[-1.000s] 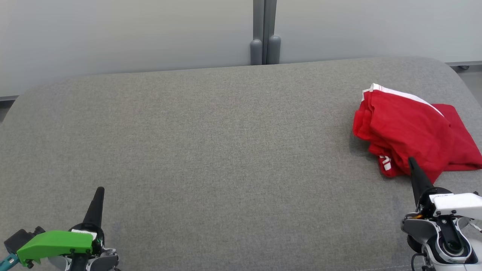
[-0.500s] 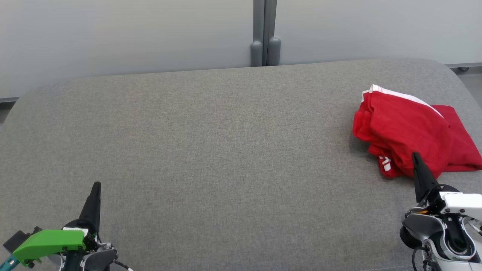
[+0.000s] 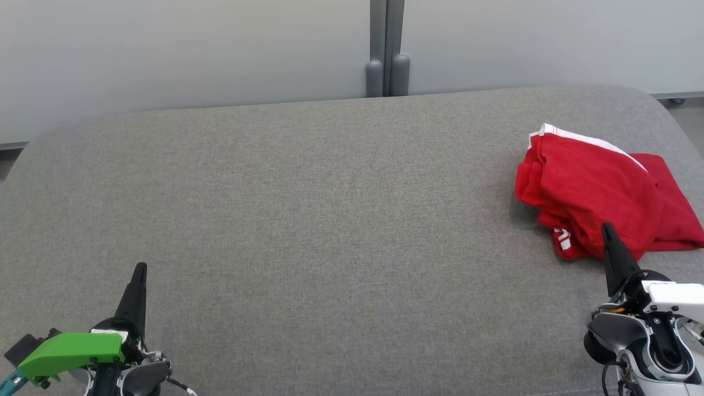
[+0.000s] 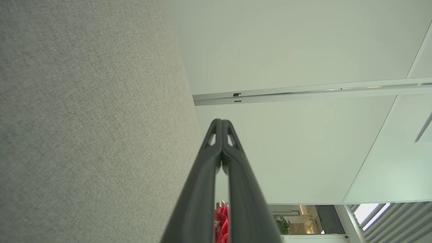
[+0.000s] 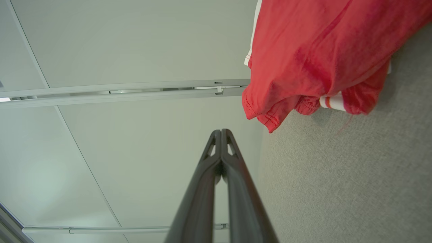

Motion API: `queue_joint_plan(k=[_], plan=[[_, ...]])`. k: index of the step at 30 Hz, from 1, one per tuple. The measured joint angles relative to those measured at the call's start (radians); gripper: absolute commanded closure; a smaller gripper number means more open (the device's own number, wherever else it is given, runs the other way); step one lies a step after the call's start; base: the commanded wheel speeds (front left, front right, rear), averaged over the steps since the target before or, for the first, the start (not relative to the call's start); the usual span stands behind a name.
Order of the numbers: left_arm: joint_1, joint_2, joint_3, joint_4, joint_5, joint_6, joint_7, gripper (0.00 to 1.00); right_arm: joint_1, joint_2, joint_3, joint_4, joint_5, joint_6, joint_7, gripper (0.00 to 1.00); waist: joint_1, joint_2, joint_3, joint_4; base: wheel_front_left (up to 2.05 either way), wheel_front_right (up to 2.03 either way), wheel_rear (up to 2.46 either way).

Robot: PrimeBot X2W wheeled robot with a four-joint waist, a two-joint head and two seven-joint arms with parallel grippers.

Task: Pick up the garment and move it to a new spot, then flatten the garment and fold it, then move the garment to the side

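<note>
The garment [image 3: 599,192] is red with white trim and lies bunched in a loose fold at the right end of the grey fabric surface [image 3: 330,220]. It also shows in the right wrist view as red cloth [image 5: 320,50] with a white-striped cuff. My right gripper [image 3: 606,228] is shut and empty, its tip just in front of the garment's near edge. The same gripper [image 5: 221,131] shows its two fingers pressed together. At the lower left my left gripper [image 3: 141,268] is shut and empty, far from the garment. Its closed fingers [image 4: 221,121] point along the surface.
A pale wall panel [image 3: 192,49] rises behind the surface, with a grey vertical post [image 3: 388,49] at its middle. The surface's rounded far corners curve away at left and right. A strip of floor [image 3: 690,110] shows at the far right.
Both grippers have crept slightly forward, the left one rising a little in the head view. The garment has not moved.
</note>
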Motion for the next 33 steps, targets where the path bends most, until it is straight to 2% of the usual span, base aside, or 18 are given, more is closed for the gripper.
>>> queue_joint_plan(k=[33], plan=[[-0.001,0.0,0.001,0.003,0.0,0.0,0.003,1.0,0.0,0.001,-0.002,0.005,0.0,0.0,0.0,1.0,0.0,0.0,0.0,0.0,0.0,0.0,0.0]])
